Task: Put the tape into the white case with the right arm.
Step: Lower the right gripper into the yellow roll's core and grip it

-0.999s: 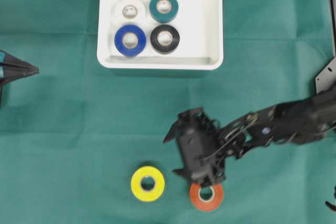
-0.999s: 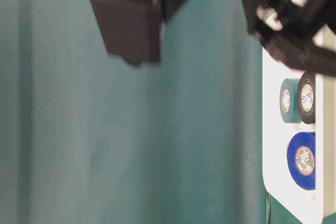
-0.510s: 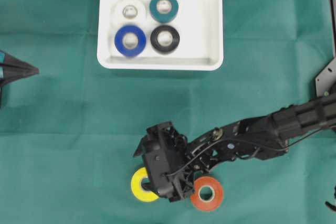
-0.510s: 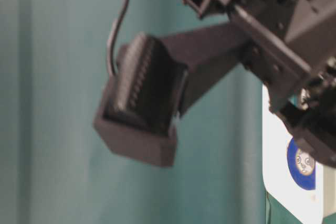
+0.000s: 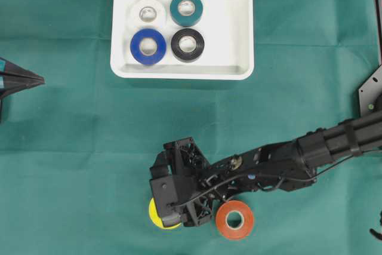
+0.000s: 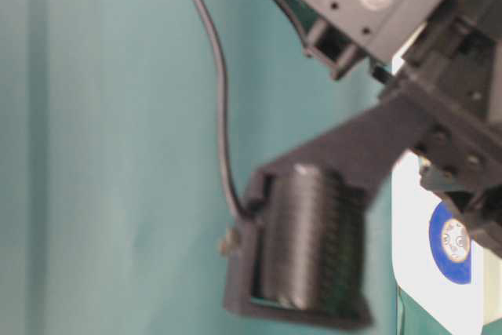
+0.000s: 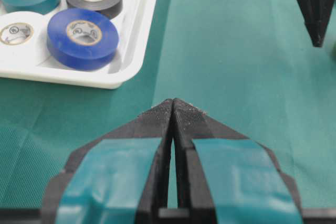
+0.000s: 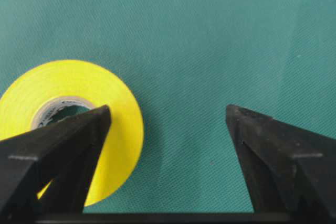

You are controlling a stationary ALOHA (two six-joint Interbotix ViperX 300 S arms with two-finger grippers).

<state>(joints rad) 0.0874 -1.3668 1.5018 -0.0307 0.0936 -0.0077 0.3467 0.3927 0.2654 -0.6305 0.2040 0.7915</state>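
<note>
At lower centre of the overhead view, the right arm [image 5: 286,158] reaches across the green-covered counter [image 5: 71,147], its right claw [image 8: 168,116] spread wide, one finger over the yellow tape [image 8: 73,114], nothing gripped. An orange tape [image 5: 234,220] lies just beside. The white case [image 5: 239,34], top centre, holds four rolls. The left claw [image 7: 172,103] sits pressed together at left.

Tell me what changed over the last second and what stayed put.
The right gripper swung leftward in the overhead view, off the orange tape and over the yellow tape, jaws wide open, one finger over the roll's hole. Nothing gripped yet. Unchanged: both loose rolls, the four rolls in the white case, and the shut left gripper.
</note>
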